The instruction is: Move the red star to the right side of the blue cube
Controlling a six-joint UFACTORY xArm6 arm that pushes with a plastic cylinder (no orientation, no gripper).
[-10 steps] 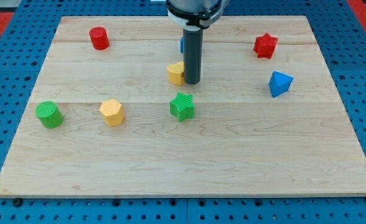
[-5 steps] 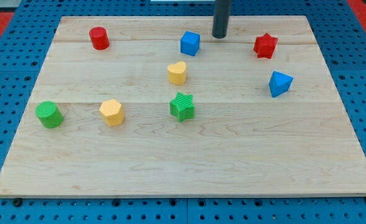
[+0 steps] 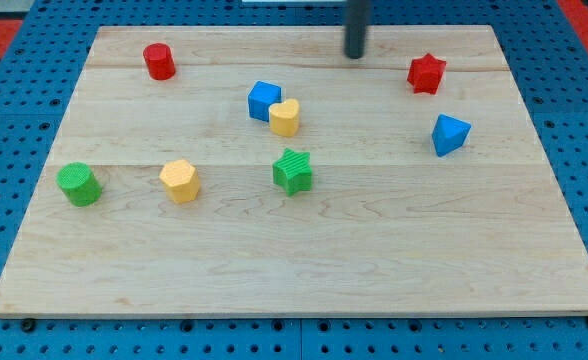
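My tip sits near the board's top edge, between the blue cube and the red star, touching neither. Open wood runs from the star leftward to the cube's right side. The yellow heart presses against the cube's lower right face, crowding that side. The blue pyramid-like block stands below the star, apart from it. The green star lies below the heart, with a gap between them.

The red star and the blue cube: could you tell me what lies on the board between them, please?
In the camera view, the yellow heart touches the blue cube on its right; from there to the red star the board is bare.
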